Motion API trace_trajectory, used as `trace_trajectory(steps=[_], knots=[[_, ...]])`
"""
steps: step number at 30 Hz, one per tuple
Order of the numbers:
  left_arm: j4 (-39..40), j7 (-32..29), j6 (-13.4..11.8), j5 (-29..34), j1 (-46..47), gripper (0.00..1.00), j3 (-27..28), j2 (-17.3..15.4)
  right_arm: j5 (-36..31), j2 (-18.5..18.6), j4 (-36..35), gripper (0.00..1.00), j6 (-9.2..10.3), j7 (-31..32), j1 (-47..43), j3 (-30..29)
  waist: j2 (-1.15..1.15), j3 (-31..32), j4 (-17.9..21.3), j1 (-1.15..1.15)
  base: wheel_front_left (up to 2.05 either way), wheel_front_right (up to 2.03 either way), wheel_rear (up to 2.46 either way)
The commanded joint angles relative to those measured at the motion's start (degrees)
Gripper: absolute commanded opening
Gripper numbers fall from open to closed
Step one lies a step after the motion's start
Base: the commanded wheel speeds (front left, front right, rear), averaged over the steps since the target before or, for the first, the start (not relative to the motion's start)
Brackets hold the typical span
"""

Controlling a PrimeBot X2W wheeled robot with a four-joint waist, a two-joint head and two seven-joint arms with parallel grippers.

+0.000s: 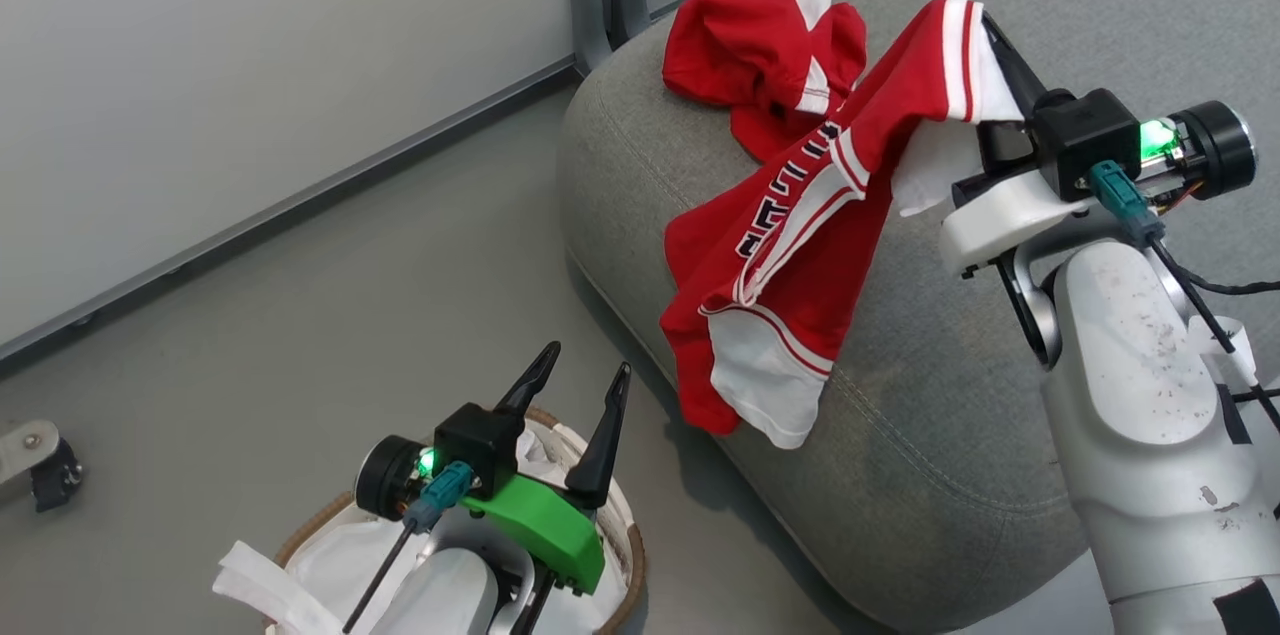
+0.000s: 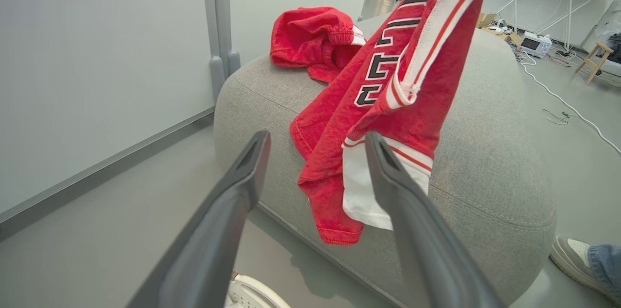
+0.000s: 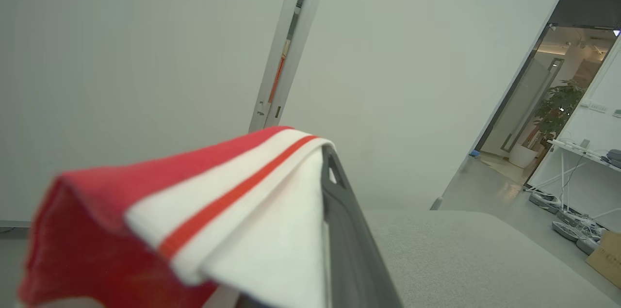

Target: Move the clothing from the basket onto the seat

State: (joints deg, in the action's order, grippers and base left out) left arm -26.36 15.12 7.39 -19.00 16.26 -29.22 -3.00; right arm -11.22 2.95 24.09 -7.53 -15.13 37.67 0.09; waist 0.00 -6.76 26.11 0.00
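Nearly done. One red garment [image 1: 760,45] lies bunched on the far side of the seat [image 1: 950,395]. The second, lettered garment [image 1: 790,255] hangs from the right gripper [image 1: 995,40], which is pinched shut on its white-striped hem. Its lower end drapes over the seat's front edge. The left gripper [image 1: 580,365] is spread wide, holding nothing, above the basket [image 1: 632,560]. The visible part of the basket has white liner [image 1: 340,555], no red. Left to do, by the look of it: lower and release.

The seat [image 1: 950,365] is coarse woven fabric, matt, with a stitched seam. On it the clothing [image 1: 800,315] is soft knit cloth. Beside the seat, the basket [image 1: 634,560] has a rough woven rim and a cloth liner [image 1: 330,555]; the floor [image 1: 350,315] is smooth, matt.
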Motion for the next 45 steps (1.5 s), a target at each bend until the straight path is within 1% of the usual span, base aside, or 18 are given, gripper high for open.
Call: trace_trajectory(steps=[1,7,9,13,16,18,22,25,29,37,41,45], knots=[[-0.14,0.05,0.16,0.57,1.2,1.0,-0.02,-0.74,-0.64,0.14,0.27,0.0,0.08,-0.03,1.62,-0.03,0.0,-2.93,-0.04,0.0,0.0,0.0,0.0],[-0.44,0.05,0.16,0.73,3.35,1.0,-0.81,-1.68,-0.98,2.72,2.04,0.0,0.08,-0.03,9.38,-0.84,0.0,-7.17,-3.42,0.0,0.0,0.0,0.0],[-0.41,0.05,0.16,0.94,4.13,1.0,-1.1,-1.95,-1.05,4.4,2.8,0.0,0.08,-0.02,13.18,-1.46,0.0,-8.54,-4.84,0.0,0.0,0.0,0.0],[-0.13,0.05,0.16,1.24,5.83,1.0,-2.17,-2.36,-1.84,9.24,4.73,0.0,0.08,-0.03,22.43,-3.22,0.0,-11.43,-8.28,0.0,0.0,0.0,0.0],[0.26,0.05,0.16,1.29,7.07,1.0,-2.43,-2.51,-1.78,12.19,7.47,0.0,0.08,-0.01,29.47,-5.31,0.0,-13.58,-10.87,0.0,0.0,0.0,0.0],[0.62,0.05,0.16,1.51,7.79,1.0,-2.53,-2.5,-2.33,14.11,9.15,0.0,0.08,0.04,33.01,-6.6,0.0,-15.07,-12.34,0.0,0.0,0.0,0.0],[1.42,0.05,0.16,2.03,9.33,1.0,-3.08,-2.75,-3.0,16.65,11.79,0.0,0.08,0.02,37.8,-9.68,0.0,-18.39,-14.7,0.0,0.0,0.0,0.0],[1.99,0.05,0.16,2.37,10.41,1.0,-3.29,-2.93,-4.01,18.01,13.79,0.0,0.08,0.01,38.15,-11.56,0.0,-21.16,-15.98,0.0,0.0,0.0,0.0],[2.79,0.05,0.16,2.88,11.69,1.0,-3.04,-3.33,-5.1,18.41,15.95,0.0,0.08,0.0,34.75,-15.31,0.0,-24.68,-16.76,0.0,0.0,0.0,0.0],[3.09,0.05,0.16,3.69,12.14,1.0,-1.96,-4.06,-7.93,14.64,18.37,0.0,0.08,0.0,24.2,-22.16,0.0,-28.4,-16.2,0.0,0.0,0.0,0.0],[2.9,0.05,0.16,3.81,11.81,1.0,-1.88,-4.11,-8.84,12.61,18.4,0.0,0.08,-0.01,19.78,-23.92,0.0,-28.81,-15.65,0.0,0.0,0.0,0.0],[2.8,0.05,0.16,3.83,11.74,1.0,-1.78,-4.33,-9.44,11.74,18.7,0.0,0.08,-0.01,17.16,-24.46,0.0,-28.77,-15.21,0.0,0.0,0.0,0.0]])
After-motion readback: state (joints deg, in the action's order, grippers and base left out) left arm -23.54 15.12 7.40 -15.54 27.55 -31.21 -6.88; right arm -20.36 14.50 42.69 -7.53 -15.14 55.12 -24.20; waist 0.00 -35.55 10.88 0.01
